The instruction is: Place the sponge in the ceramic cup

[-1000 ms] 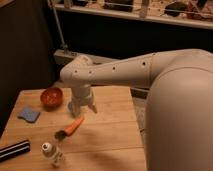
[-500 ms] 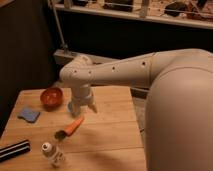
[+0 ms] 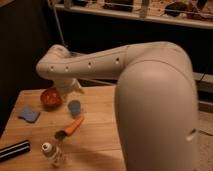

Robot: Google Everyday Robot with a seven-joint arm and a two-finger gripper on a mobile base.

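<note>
smooth matt pale plastic end effector (image 3: 71, 91) hangs over the wood-plank table (image 3: 100, 127).

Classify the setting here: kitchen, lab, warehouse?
Probably a robotics lab or test bay, not a home. A wooden table holds staged props: sponge, ceramic cup, orange-red bowl, carrot. A cluttered shelf runs behind. The gripper hangs just above the cup in this view.

The arm (image 3: 100, 62) partly hides the end effector (image 3: 70, 90) beside the bowl (image 3: 50, 98).
</note>
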